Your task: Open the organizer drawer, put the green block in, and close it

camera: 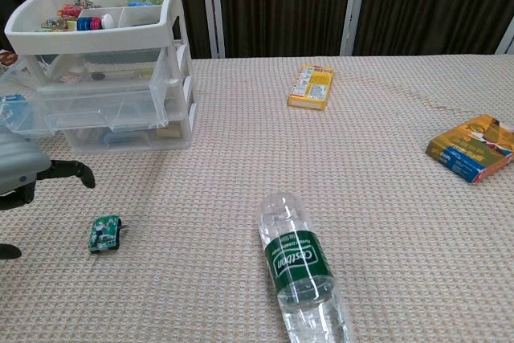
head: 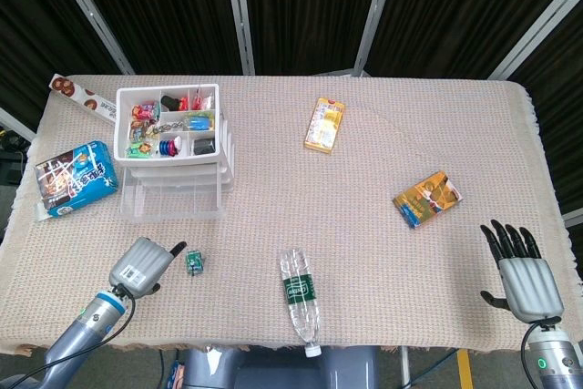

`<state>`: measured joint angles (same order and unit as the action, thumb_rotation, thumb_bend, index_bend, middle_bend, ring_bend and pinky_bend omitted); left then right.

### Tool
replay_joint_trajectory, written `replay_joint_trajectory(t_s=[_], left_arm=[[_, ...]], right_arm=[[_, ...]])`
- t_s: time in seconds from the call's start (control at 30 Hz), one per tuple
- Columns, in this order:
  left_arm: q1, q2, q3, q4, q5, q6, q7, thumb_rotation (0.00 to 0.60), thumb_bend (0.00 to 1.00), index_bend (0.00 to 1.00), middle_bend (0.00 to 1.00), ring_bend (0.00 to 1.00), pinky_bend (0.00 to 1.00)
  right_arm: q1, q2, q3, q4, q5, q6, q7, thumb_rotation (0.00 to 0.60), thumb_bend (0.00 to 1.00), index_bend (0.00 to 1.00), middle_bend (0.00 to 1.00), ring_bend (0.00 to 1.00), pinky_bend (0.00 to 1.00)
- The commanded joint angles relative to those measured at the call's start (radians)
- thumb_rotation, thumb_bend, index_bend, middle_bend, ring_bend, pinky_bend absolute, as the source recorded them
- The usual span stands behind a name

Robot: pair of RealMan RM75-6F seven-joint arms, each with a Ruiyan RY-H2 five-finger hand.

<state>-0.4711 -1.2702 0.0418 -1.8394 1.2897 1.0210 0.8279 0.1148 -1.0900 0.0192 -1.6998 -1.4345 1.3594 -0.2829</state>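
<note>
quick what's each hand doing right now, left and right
Left hand: open, holding nothing, beside the green block without touching it.
Right hand: open, fingers spread, holding nothing.

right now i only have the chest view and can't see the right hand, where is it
Observer: The right hand rests over the table's near right corner, fingers spread, holding nothing.
Operator: ok and what's that blue sliver left of the organizer
Observer: It's a blue snack bag lying flat beside the organizer, apart from the left hand.
</note>
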Motion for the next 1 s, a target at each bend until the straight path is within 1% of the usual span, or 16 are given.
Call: replay_joint_trajectory(t_s=[0.03,0.2,0.67,0.83,0.9,0.97,1.0], left_arm=[[-0.038,-0.052,-0.024,0.023,-0.068,-0.031,0.072,0.6,0.14,0.2,0.98,0.85,0.66],[-0.062,-0.106,-0.03,0.059,-0.092,-0.036,0.108,0.6,0.14,0.22,0.98,0.85,0.66],[-0.108,-0.195,-0.033,0.13,-0.137,-0.047,0.146,0.6,0.16,0.27,0.98,0.85,0.66],[-0.119,-0.217,-0.031,0.148,-0.166,-0.04,0.158,0.6,0.24,0.34,0.98,0.85,0.66],[-0.122,-0.221,-0.029,0.152,-0.176,-0.041,0.16,0.6,0.31,0.41,0.98,0.85,0.66],[-0.123,-0.226,-0.028,0.152,-0.185,-0.041,0.153,0.6,0.42,0.53,0.98,0.85,0.66],[-0.123,-0.227,-0.027,0.151,-0.188,-0.041,0.149,0.6,0.45,0.56,0.98,0.85,0.66]], right_arm=[[0.0,0.0,0.0,0.001,-0.001,0.0,0.001,0.6,0.0,0.05,0.0,0.0,0.0],[0.0,0.0,0.001,0.001,-0.001,0.002,0.003,0.6,0.0,0.05,0.0,0.0,0.0],[0.0,0.002,0.001,0.002,-0.002,0.002,0.011,0.6,0.0,0.05,0.0,0.0,0.0],[-0.001,0.002,0.001,0.002,-0.003,0.003,0.014,0.6,0.0,0.05,0.0,0.0,0.0],[-0.001,0.002,0.001,0.002,-0.003,0.003,0.014,0.6,0.0,0.05,0.0,0.0,0.0],[-0.001,0.002,0.001,0.002,-0.003,0.004,0.015,0.6,0.0,0.05,0.0,0.0,0.0],[-0.001,0.002,0.001,0.003,-0.003,0.005,0.015,0.6,0.0,0.05,0.0,0.0,0.0]])
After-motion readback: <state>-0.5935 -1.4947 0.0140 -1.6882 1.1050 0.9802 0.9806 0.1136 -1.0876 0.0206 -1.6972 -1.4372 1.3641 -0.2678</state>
